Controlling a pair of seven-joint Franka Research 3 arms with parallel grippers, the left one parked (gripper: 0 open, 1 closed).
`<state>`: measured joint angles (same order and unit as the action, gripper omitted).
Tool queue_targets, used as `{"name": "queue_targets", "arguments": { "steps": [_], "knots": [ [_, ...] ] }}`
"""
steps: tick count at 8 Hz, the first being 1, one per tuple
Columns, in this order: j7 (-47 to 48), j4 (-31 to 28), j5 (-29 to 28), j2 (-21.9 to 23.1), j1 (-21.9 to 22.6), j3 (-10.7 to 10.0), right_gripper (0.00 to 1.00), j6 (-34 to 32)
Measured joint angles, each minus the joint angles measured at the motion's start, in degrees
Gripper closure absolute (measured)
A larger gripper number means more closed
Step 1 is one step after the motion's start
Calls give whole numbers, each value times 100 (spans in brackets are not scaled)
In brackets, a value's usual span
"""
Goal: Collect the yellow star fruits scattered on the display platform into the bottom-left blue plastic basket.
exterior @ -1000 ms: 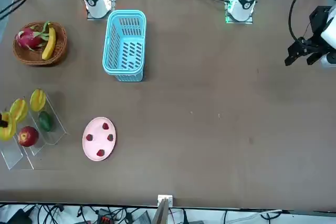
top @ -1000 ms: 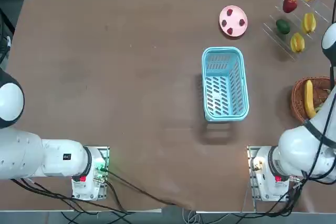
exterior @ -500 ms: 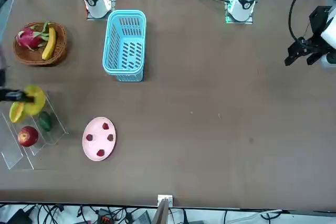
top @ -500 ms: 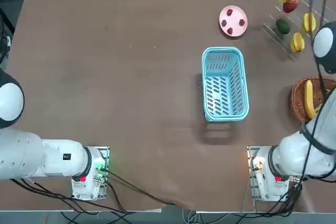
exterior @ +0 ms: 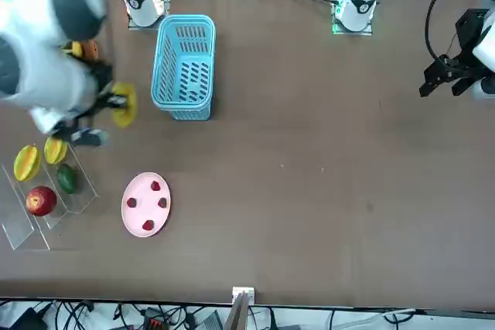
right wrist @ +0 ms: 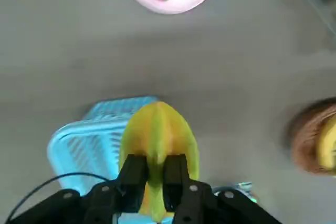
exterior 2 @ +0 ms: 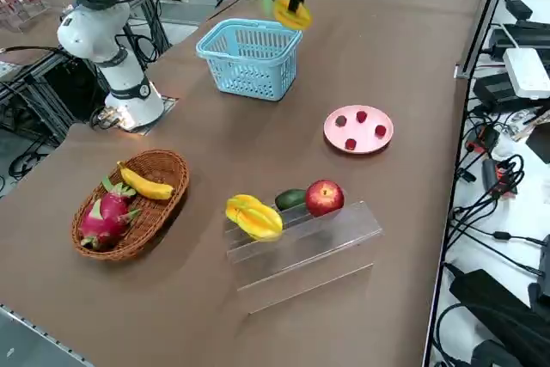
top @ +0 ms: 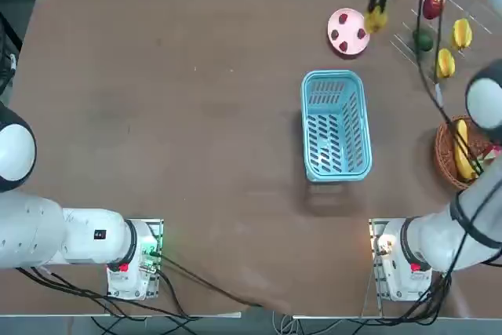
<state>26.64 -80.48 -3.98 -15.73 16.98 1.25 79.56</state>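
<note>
My right gripper [right wrist: 155,163] is shut on one yellow star fruit [right wrist: 158,129] and holds it in the air, between the pink plate and the blue plastic basket [top: 336,123]. The top view shows the held fruit [top: 377,20] just beside the plate; in the right side view that fruit [exterior 2: 292,13] hangs above the basket's far end [exterior 2: 251,58]. Two more star fruits [top: 461,33] [top: 445,62] rest on the clear display platform [exterior 2: 305,242]. The basket has nothing in it.
On the platform a red apple [exterior 2: 324,198] and a green fruit [exterior 2: 290,199] sit beside the star fruits. A pink plate [top: 347,31] with small red pieces lies beyond the blue basket. The wicker basket [exterior 2: 129,204] holds a banana and a dragon fruit.
The right gripper has lifted one star fruit off the platform and carried it across toward the blue basket. The other fruits have stayed put.
</note>
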Motion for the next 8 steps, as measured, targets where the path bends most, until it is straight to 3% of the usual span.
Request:
{"name": "queue_targets", "arguments": {
  "steps": [1,2,4,7,8],
  "knots": [
    [369,-696,-144,422,252,0,79,410],
    [743,-1870,-194,1083,596,2,79,1089],
    [1081,-3175,-226,1668,927,-3,79,1942],
    [1360,-4269,-228,1943,1383,-3,78,2422],
    [1361,-4366,-228,1980,1398,-6,69,2377]
  ]
}}
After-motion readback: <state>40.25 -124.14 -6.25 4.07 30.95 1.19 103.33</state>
